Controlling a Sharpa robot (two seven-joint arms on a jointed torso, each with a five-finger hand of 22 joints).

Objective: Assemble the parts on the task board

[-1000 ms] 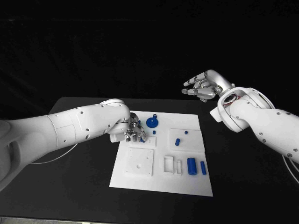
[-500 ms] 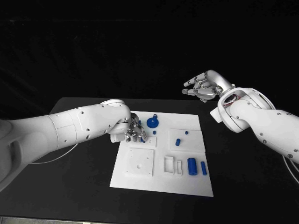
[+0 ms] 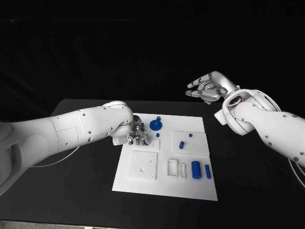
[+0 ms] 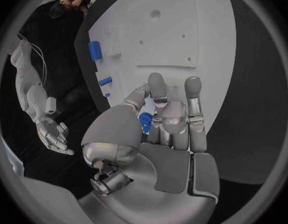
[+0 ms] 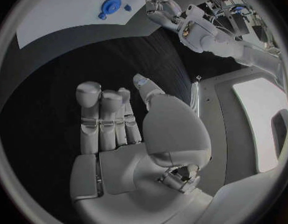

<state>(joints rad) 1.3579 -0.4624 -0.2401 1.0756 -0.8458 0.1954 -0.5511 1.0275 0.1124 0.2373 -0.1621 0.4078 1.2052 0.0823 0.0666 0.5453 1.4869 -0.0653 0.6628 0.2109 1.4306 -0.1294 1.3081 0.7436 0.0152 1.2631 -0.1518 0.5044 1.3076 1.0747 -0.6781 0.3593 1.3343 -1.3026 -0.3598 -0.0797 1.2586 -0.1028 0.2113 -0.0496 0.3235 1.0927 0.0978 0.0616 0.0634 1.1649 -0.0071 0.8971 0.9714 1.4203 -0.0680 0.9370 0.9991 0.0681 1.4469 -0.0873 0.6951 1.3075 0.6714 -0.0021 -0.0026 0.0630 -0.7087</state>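
A flat white rectangular task board (image 3: 165, 179) lies mid-table on the black table (image 3: 70, 186). The left silver hand (image 3: 135, 133) hovers over the board's far left corner. The left wrist view reveals what the head view hides: a small blue plastic part (image 4: 144, 122) pinched between its thumb and fingers. The right silver hand (image 3: 208, 87) is raised off beyond the board, fingers curled and holding nothing. A round blue disc (image 3: 155, 126) and two blue cylinders (image 3: 195, 169) sit on the board.

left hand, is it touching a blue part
Touching. The left wrist view shows the left hand pinching a small blue part between thumb and fingers.
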